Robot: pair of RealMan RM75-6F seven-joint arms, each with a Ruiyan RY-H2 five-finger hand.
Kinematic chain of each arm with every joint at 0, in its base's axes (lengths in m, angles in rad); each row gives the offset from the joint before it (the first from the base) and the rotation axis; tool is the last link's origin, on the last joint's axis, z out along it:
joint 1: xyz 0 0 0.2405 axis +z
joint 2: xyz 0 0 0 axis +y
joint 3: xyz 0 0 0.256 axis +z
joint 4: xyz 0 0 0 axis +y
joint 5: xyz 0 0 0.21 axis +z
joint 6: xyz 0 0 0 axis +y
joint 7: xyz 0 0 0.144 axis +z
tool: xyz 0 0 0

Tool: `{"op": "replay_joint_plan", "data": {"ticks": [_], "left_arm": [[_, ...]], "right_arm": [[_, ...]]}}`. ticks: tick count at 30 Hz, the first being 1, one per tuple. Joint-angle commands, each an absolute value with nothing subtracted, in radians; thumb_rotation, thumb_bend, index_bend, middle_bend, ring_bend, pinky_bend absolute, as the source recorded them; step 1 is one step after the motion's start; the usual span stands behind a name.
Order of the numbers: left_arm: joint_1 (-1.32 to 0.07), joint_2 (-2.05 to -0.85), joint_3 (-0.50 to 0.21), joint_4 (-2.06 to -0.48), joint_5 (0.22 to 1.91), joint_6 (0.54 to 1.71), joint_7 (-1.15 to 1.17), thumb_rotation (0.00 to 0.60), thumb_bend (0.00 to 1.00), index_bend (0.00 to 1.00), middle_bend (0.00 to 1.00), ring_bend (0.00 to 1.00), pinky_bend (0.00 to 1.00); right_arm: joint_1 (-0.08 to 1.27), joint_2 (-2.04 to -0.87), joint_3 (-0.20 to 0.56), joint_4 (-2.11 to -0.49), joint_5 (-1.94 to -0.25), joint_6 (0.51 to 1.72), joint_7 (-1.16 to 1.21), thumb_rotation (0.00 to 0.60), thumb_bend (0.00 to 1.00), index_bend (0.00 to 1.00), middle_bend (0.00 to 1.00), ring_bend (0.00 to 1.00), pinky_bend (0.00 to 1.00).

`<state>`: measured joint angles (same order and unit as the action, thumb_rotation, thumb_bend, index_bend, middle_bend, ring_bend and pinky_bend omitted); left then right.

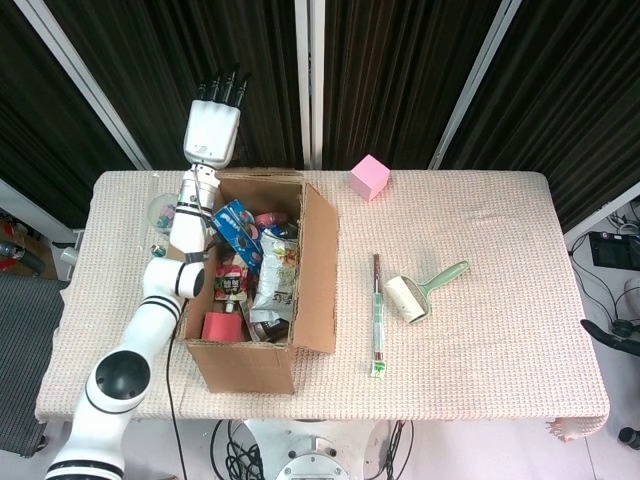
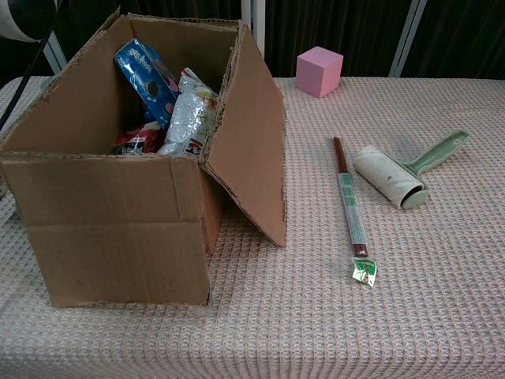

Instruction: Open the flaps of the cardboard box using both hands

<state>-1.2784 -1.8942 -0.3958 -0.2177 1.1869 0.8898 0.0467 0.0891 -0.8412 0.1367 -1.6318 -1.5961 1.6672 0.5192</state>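
Note:
The cardboard box [image 1: 245, 365] stands at the left of the table, its top open and full of snack packets, among them a blue one [image 1: 235, 225]. Its right flap [image 1: 318, 270] hangs outward and down; the chest view shows the same flap [image 2: 252, 134] on the box [image 2: 118, 229]. No far flap stands above the back rim. My left hand [image 1: 212, 125] is raised above and behind the box's back left corner with its fingers stretched upward and nothing in it. It touches no flap. My right hand shows only at the right edge of the head view.
A pink cube [image 1: 369, 177] sits at the table's back edge. A wrapped brown stick [image 1: 378, 315] and a lint roller [image 1: 420, 292] with a green handle lie right of the box. A clear cup [image 1: 160, 212] stands left of the box beside my arm.

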Motion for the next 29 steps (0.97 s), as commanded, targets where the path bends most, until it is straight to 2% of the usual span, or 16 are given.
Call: {"op": "replay_joint_plan", "data": {"ticks": [1,4,5,8,11,14,20,24,29], "left_arm": [[-1.137,-1.760,-0.311,-0.448,1.270,0.996,-0.072,0.600,0.07,0.00,0.02,0.06,0.19],[-0.959,-1.530,-0.226,-0.861,1.330,1.109,-0.063,0.600,0.07,0.01,0.05,0.06,0.19],[-0.889,-1.412,-0.193,-1.061,1.340,1.137,-0.029,0.600,0.06,0.02,0.05,0.06,0.19],[-0.742,-1.150,-0.111,-1.462,1.337,1.185,0.062,0.600,0.06,0.05,0.05,0.06,0.19],[-0.618,-0.994,-0.031,-1.668,1.346,1.246,0.082,0.600,0.06,0.05,0.05,0.06,0.19],[-0.498,-0.924,0.037,-1.745,1.382,1.339,0.065,0.600,0.06,0.05,0.05,0.06,0.19],[-0.308,-0.915,0.125,-1.719,1.442,1.486,0.006,0.600,0.06,0.05,0.05,0.06,0.19],[-0.223,-0.943,0.149,-1.669,1.464,1.548,-0.002,0.598,0.06,0.05,0.05,0.06,0.19],[-0.162,-0.984,0.140,-1.602,1.502,1.611,-0.036,0.590,0.06,0.05,0.05,0.06,0.18]], "right_arm": [[0.081,-0.866,0.129,-1.596,-1.586,1.663,0.458,0.600,0.00,0.00,0.00,0.00,0.00],[0.065,-0.897,0.115,-1.547,-1.572,1.661,0.372,0.600,0.00,0.00,0.00,0.00,0.00],[0.058,-0.911,0.109,-1.529,-1.565,1.659,0.336,0.600,0.00,0.00,0.00,0.00,0.00],[0.039,-0.941,0.090,-1.498,-1.546,1.645,0.271,0.600,0.00,0.00,0.00,0.00,0.00],[0.021,-0.975,0.076,-1.463,-1.530,1.637,0.240,0.600,0.00,0.00,0.00,0.00,0.00],[0.005,-1.020,0.066,-1.412,-1.514,1.635,0.214,0.600,0.00,0.00,0.00,0.00,0.00],[-0.024,-1.112,0.040,-1.287,-1.503,1.621,0.204,0.600,0.02,0.00,0.00,0.00,0.00],[-0.037,-1.178,0.034,-1.198,-1.499,1.622,0.201,0.600,0.03,0.00,0.00,0.00,0.00],[-0.039,-1.223,0.041,-1.145,-1.503,1.629,0.227,0.600,0.03,0.00,0.00,0.00,0.00]]}}
